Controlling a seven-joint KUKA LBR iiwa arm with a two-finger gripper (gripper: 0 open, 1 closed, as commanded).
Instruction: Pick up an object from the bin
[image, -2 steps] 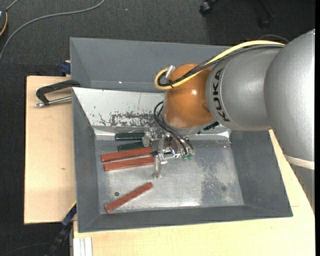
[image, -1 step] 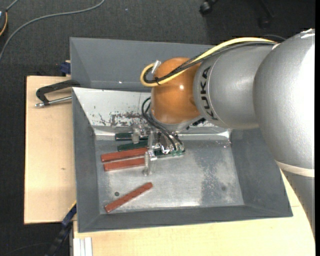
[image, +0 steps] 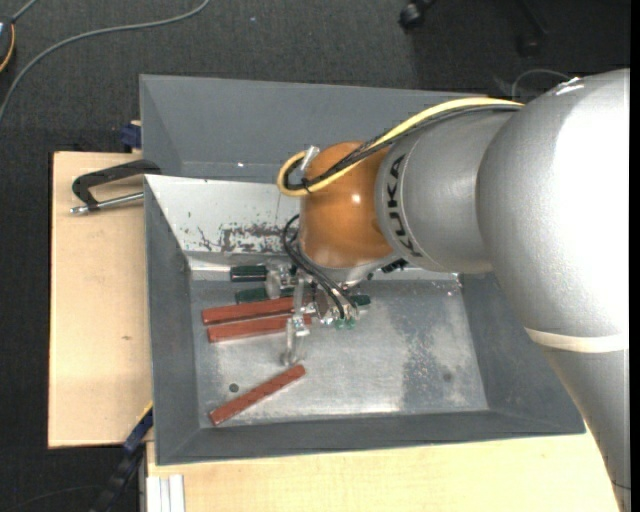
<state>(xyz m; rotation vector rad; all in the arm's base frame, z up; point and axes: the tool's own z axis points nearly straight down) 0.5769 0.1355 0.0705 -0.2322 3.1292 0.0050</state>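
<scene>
Tool (image: 300, 322) down at the right ends of a pair of red-brown bars (image: 246, 313), left of centre in the grey metal bin (image: 168, 330).

The bars are flat, straight, matte strips lying side by side and touching, pointing left. Whether the tool is apart, together or clamped on anything cannot be told. A third red-brown bar (image: 257, 394) lies apart, nearer and slanted. Two dark green cylindrical pieces (image: 250, 272) sit just beyond the pair. The bin's floor is scuffed, dull metal.

two bars (image: 245, 320) lie side by side in the bin (image: 330, 130); a third bar (image: 257, 394) before them.
</scene>
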